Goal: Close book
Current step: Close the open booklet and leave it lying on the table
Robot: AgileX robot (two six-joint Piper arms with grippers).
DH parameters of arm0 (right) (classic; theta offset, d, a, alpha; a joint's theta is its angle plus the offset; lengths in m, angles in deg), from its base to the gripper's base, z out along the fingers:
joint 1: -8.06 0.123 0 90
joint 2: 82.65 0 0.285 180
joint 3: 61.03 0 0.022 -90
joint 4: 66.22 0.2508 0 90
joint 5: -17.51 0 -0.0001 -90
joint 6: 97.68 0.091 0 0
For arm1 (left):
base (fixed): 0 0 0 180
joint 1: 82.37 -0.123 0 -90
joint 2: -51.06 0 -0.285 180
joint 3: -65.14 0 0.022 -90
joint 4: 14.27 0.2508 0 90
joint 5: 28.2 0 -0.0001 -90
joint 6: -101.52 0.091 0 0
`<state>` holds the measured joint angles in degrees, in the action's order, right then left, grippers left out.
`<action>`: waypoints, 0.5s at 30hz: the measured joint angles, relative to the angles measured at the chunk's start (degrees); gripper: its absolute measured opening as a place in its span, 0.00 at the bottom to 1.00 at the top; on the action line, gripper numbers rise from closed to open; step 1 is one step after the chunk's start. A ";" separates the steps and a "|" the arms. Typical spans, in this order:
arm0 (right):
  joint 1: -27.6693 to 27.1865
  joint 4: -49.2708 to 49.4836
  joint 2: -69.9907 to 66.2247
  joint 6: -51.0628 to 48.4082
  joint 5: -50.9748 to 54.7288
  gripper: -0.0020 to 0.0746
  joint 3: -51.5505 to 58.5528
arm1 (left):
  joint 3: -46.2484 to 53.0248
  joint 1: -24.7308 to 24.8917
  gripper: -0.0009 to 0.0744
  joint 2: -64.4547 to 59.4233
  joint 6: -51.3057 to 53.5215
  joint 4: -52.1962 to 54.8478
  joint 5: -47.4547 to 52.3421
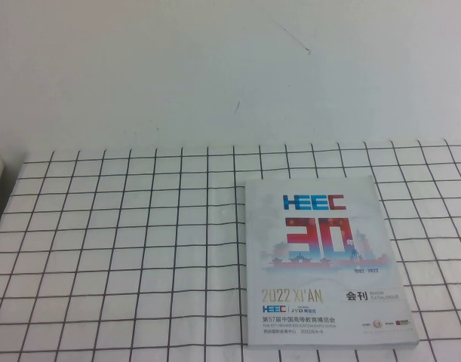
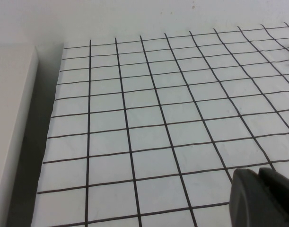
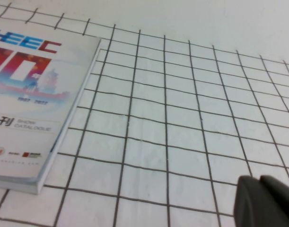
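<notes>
Book [image 1: 321, 264]: flat rectangular paperback with a glossy printed cover. It lies closed, cover up, on the right of the worktop [image 1: 124, 249] near the front edge. The worktop is white with a black grid. The book's long axis runs front to back, title top pointing away from the robot. Nothing lies on it. Left gripper [image 2: 258, 172]: dark, clenched and empty, over bare grid. Right gripper [image 3: 260, 179]: clenched and empty, right of the book.

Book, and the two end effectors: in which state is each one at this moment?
book: closed, lying flat on the grid cloth, front cover up.
left end effector: over bare grid cloth, only a corner of the book in its view.
right end effector: over the cloth beside the book, apart from it.
</notes>
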<state>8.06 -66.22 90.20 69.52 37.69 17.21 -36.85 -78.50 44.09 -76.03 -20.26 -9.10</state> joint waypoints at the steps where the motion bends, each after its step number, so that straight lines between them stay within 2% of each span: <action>1: 0.86 -0.31 0.00 0.00 0.00 0.02 0.00 | 0.00 0.00 0.01 0.00 0.00 0.00 0.00; 15: 2.17 -0.41 0.00 2.50 0.00 0.02 0.00 | 0.00 0.00 0.01 0.00 0.15 0.00 0.00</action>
<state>10.24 -66.63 90.20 72.02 37.69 17.21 -36.85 -78.50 44.09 -75.88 -20.26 -9.10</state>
